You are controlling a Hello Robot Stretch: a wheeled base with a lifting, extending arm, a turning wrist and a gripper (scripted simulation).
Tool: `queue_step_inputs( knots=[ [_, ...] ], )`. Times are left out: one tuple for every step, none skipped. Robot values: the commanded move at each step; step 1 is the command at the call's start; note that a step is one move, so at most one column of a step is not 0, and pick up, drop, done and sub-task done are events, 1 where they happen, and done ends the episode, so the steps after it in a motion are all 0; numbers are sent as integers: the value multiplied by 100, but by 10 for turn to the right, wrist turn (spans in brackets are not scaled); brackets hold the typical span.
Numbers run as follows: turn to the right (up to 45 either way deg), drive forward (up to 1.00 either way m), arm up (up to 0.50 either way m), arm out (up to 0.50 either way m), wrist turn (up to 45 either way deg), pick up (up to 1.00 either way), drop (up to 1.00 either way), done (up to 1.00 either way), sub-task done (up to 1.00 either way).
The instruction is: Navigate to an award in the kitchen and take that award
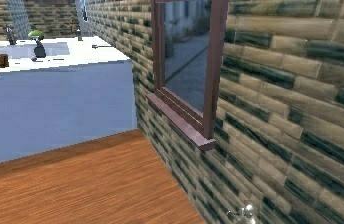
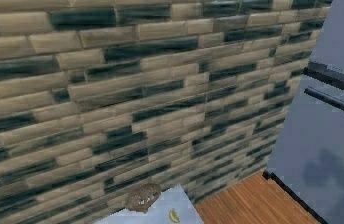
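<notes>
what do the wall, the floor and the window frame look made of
Wall: brick, matte, by its staggered tan and dark courses. Floor: wood, low sheen, by its long orange-brown planks with grain. Window frame: probably stained or painted wood, smooth dark red-brown; could be another material.

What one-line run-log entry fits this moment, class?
ahead: white-topped blue counter, small dark items on top | beside: brown-framed window in tan-and-dark brick wall | floor: orange wooden planks | phase: navigating
</notes>
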Motion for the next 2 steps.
queue_step_inputs(
  knots=[
    [0, 0, 50, 0, 0, 0, 0, 0, 0],
    [0, 0, 14, 0, 0, 0, 0, 0, 0]
  ],
)
